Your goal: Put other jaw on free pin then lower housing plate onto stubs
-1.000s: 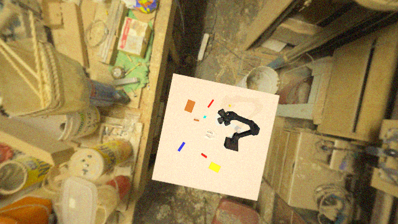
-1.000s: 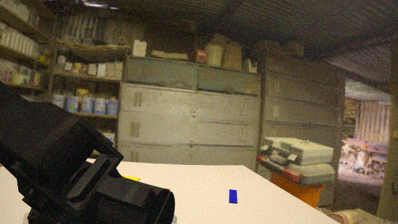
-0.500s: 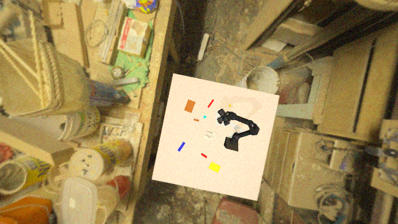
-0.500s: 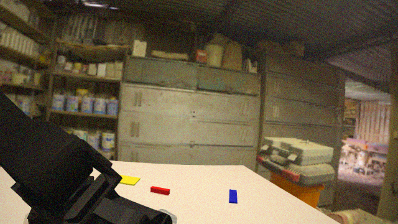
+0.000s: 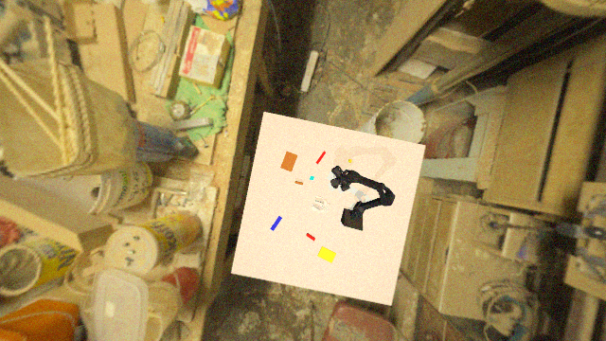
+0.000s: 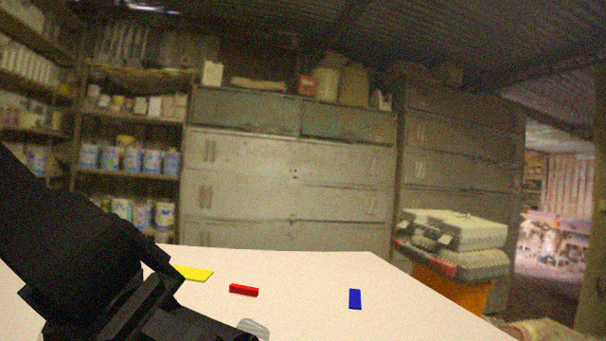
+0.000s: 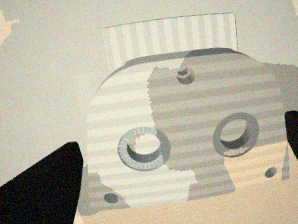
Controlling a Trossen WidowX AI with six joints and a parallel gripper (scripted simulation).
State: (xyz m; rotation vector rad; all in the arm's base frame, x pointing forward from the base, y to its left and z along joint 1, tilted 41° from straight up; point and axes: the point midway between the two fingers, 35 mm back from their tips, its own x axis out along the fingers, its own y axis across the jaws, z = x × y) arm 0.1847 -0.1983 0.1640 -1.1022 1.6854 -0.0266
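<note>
My gripper [image 5: 339, 179] [image 7: 186, 137] is open and empty, pointing down. In the wrist view its black fingers stand at the left and right edges, either side of a pale striped plate [image 7: 120, 107]. The plate has a notched ring [image 7: 122, 152] at left, a smoother ring [image 7: 255, 130] at right, a small round feature near the top and two small holes low down. A striped rectangular piece [image 7: 170, 37] shows above its upper edge. A small whitish striped item [image 5: 320, 204] lies left of the arm base in the top view. The jaws, pins and stubs cannot be told apart.
Around are an orange block [image 5: 289, 161], red bars [image 5: 321, 157] [image 5: 311, 237] [image 6: 243, 290], a cyan cube [image 5: 311, 178], a brown bar [image 5: 298, 183], a blue bar [image 5: 276, 223] [image 6: 355, 298] and a yellow block [image 5: 327, 254] [image 6: 195, 274]. A grey piece [image 6: 254, 327] shows beside the arm in the exterior view.
</note>
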